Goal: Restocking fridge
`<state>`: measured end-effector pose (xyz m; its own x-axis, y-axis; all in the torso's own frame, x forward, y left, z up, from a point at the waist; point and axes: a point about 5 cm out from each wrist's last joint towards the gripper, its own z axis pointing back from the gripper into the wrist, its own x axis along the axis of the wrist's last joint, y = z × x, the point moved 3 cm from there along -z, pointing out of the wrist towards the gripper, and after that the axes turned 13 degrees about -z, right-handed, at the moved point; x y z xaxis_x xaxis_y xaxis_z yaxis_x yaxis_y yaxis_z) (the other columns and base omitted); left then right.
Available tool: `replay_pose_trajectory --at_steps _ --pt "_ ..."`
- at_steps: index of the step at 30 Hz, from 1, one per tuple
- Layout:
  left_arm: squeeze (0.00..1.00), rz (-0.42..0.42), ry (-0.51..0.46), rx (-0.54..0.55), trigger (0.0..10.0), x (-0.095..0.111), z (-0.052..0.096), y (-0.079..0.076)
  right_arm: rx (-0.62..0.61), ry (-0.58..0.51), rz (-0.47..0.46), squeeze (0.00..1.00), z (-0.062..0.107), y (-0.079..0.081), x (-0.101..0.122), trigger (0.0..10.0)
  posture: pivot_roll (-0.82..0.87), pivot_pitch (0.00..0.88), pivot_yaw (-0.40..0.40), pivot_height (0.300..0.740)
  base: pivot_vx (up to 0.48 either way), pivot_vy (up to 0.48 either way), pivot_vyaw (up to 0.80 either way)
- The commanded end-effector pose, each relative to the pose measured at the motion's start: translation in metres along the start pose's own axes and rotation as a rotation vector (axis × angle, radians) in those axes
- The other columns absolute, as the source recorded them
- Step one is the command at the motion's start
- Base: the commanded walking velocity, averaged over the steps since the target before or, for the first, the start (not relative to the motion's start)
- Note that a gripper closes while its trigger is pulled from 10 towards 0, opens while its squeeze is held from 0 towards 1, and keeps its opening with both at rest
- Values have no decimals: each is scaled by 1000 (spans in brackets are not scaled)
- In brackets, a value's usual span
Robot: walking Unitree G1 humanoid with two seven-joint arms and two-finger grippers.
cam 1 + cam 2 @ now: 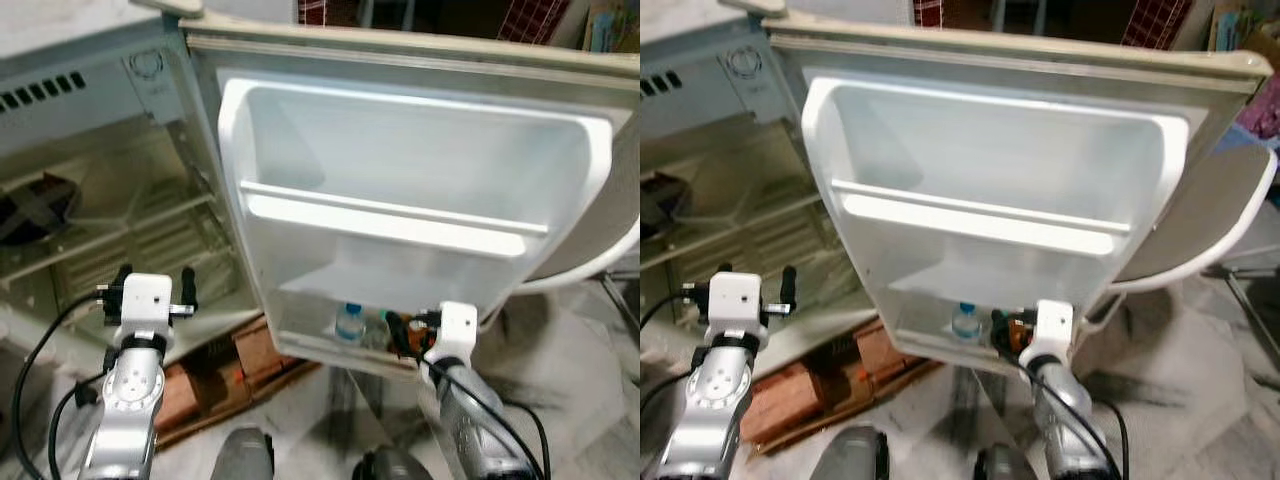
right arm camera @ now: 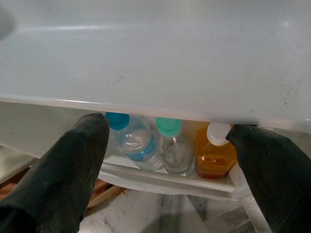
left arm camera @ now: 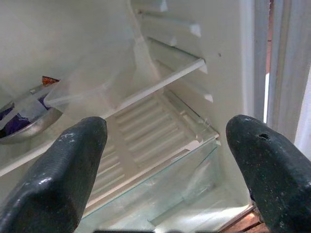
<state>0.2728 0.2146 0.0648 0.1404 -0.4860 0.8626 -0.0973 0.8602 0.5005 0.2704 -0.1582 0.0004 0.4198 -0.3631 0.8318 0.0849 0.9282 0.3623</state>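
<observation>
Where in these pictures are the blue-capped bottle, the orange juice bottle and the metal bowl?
blue-capped bottle (image 2: pixel 130 141): right wrist view, on its clear body below the cap.
orange juice bottle (image 2: pixel 214 158): right wrist view, on its orange body.
metal bowl (image 3: pixel 29 127): left wrist view, on its shiny rim.

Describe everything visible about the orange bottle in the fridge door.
The orange bottle is clear plastic with amber-orange liquid and a white cap. It stands upright in the bottom door shelf, at the end of a row of three, beside a green-capped clear bottle. The right gripper, jaws open, points toward the row without touching it.
</observation>
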Motion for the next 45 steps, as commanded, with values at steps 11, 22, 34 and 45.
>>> replay_pose_trajectory --at_steps 11,22,34,45 --pt "0 -30 13 -13 10000 -2 -3 -2 149 -314 145 0 -11 51 85 10000 141 0 -39 740 0 -374 0" --pt "0 -44 10 -25 10000 -3 -5 -4 414 -235 125 0 -4 85 75 10000 142 0 -43 740 0 -331 0" --pt "0 -44 4 -25 10000 -3 -5 -3 911 228 221 0 46 91 16 10000 145 0 -47 740 0 -26 0" --pt "0 -82 12 -39 10000 -5 -5 -3 932 186 313 0 42 85 21 10000 145 0 -36 740 0 -158 255"
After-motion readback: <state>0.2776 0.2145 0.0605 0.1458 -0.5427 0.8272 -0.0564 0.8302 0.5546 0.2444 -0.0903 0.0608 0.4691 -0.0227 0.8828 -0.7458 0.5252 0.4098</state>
